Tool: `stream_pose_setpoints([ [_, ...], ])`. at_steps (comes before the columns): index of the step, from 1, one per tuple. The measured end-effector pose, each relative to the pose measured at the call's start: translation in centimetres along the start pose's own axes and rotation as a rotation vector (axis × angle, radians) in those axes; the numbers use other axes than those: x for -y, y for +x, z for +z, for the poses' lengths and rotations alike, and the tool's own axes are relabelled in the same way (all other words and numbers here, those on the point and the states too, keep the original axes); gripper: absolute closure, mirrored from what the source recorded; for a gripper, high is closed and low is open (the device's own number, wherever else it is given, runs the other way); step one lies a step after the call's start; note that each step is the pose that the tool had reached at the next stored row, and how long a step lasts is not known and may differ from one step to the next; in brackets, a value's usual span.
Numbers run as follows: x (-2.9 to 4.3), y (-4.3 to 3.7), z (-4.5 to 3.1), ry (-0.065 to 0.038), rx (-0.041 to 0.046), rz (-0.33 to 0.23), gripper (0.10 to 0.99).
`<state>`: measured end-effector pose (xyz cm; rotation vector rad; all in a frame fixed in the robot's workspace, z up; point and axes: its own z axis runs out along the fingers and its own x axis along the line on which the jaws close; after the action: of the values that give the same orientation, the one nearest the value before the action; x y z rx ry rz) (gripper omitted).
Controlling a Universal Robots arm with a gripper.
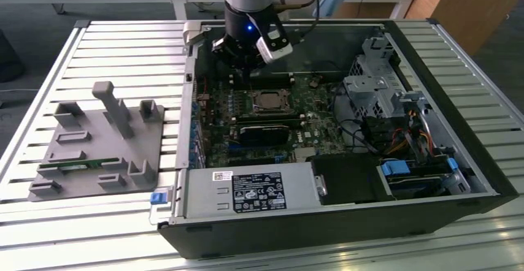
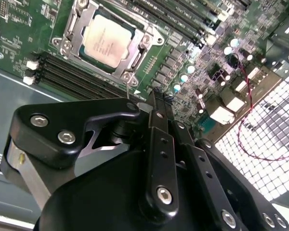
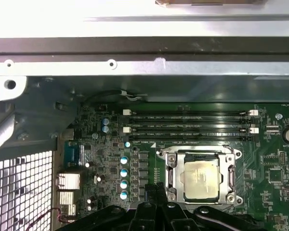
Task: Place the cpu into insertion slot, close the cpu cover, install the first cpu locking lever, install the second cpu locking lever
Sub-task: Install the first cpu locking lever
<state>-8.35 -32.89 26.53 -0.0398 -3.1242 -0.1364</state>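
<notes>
The cpu [image 2: 107, 40] [image 3: 200, 179] [image 1: 266, 101], a silvery square chip, lies in the insertion slot [image 2: 72, 21] on the green board. The cpu cover [image 3: 172, 166], a silver frame, lies flat around the chip. My gripper [image 2: 156, 97] [image 3: 157, 186] [image 1: 245, 75] hangs just above the board beside one edge of the socket. Its black fingers [image 2: 160, 139] are pressed together, and I see nothing between them. A thin metal rod [image 2: 127, 91] stands up from the socket's corner close to the fingertips.
Long black memory slots [image 3: 190, 122] run beside the socket. The open black case [image 1: 483, 179] surrounds the board, with a drive cage [image 1: 372, 90] and cables at the exterior view's right. A grey fixture block [image 1: 102, 142] sits outside the case at the exterior view's left.
</notes>
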Motion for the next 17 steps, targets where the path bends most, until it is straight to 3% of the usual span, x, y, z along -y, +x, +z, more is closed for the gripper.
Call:
stream_pose_setpoints([
  [17,-1.91,0.77,0.92,0.0,0.0,0.0,0.98],
])
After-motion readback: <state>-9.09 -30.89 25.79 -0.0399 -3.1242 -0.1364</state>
